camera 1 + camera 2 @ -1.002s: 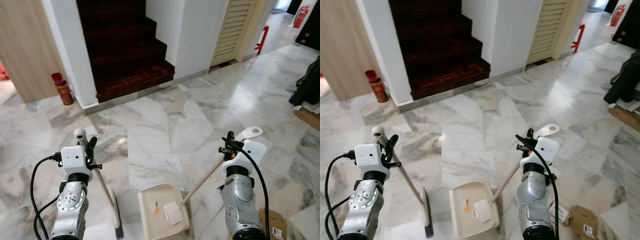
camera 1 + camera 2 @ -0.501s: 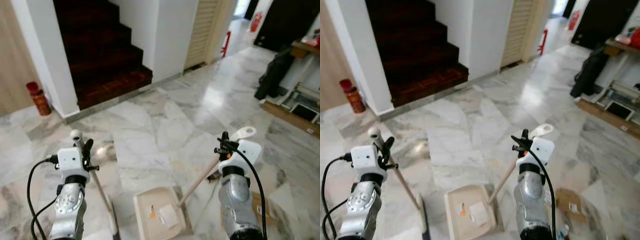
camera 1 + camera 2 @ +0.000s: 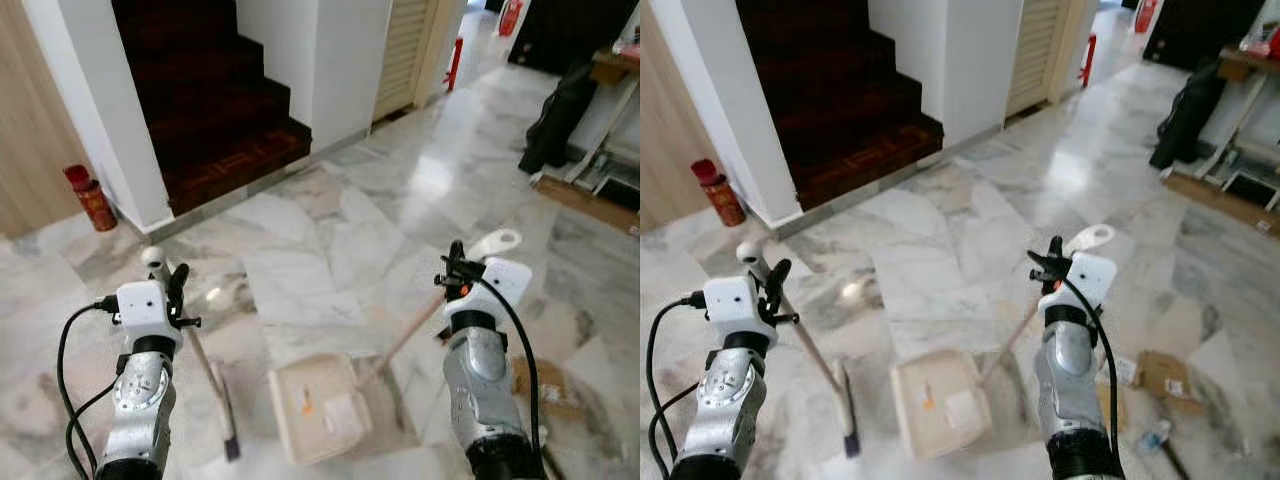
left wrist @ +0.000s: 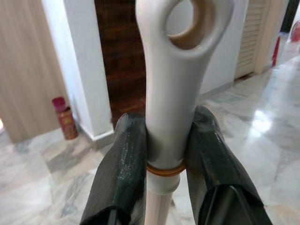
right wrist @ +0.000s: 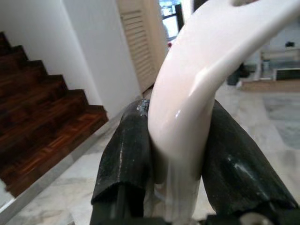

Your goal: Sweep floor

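Observation:
My left gripper (image 3: 176, 287) is shut on the pale handle of a broom (image 3: 196, 357), just below its looped top end. The dark broom head (image 3: 226, 412) rests on the marble floor at the lower left. My right gripper (image 3: 455, 268) is shut on the white grip of a cream dustpan (image 3: 316, 407), whose wooden stick slants down to the pan on the floor between my arms. A white scrap of paper (image 3: 338, 415) lies in the pan. In the wrist views, black fingers (image 4: 124, 159) clamp the broom handle (image 4: 168, 93), and fingers (image 5: 126, 150) clamp the dustpan grip (image 5: 187, 93).
Dark wooden stairs (image 3: 215, 110) rise ahead between white walls. A red canister (image 3: 88, 197) stands at the left wall. A louvred door (image 3: 405, 50) is at the back right, a black bag (image 3: 560, 120) further right. Flat cardboard (image 3: 545, 385) lies by my right arm.
The whole picture has swung right and then partly back, so the camera moved. Both grippers keep the same hold on broom and dustpan.

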{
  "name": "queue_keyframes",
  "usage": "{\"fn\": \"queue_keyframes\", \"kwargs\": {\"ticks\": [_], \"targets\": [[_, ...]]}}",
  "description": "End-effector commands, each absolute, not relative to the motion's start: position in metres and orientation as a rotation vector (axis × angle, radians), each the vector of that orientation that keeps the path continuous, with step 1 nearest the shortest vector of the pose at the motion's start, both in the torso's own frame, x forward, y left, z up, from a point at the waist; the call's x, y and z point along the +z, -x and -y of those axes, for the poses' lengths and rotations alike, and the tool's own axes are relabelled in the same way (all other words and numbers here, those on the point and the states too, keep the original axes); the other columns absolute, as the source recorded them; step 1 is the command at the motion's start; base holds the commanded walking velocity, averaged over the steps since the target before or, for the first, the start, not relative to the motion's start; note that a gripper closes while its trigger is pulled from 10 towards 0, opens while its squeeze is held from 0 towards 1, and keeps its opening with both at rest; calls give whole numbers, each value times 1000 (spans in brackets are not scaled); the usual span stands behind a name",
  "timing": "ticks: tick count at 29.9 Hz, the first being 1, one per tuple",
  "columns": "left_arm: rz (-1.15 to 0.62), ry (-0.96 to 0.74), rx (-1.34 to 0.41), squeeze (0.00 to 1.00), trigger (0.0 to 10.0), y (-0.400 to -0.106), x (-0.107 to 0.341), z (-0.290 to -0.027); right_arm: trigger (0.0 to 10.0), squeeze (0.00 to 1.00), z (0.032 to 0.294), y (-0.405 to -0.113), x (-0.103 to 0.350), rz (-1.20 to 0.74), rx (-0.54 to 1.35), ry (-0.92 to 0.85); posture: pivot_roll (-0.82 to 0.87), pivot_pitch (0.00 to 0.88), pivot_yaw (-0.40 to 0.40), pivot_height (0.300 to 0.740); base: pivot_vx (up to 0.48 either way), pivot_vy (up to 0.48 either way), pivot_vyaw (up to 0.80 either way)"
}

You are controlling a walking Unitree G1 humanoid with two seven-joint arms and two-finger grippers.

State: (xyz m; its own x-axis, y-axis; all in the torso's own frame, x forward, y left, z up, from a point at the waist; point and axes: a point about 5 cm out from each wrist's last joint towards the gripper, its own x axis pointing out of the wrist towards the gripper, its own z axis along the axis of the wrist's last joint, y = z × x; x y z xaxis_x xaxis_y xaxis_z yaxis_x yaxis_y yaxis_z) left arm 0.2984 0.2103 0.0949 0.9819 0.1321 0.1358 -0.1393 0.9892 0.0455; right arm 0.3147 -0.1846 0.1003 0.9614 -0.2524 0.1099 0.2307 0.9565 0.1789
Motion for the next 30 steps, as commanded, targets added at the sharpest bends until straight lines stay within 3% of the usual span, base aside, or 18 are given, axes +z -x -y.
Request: {"fn": "queue_keyframes", "kwargs": {"ticks": [1,8,30], "targets": [[156,-64,131,0,10000,-302,101,-214,10000,0,188,-317,108,167,-251,-155,-45,0,-1,740,0,281,0],[152,-74,96,0,10000,-304,103,-212,10000,0,197,-309,105,172,-304,-147,-62,0,39,740,0,281,0],[152,-81,81,0,10000,-286,102,-215,10000,0,201,-296,105,176,-323,-140,-9,0,25,740,0,280,0]]}}
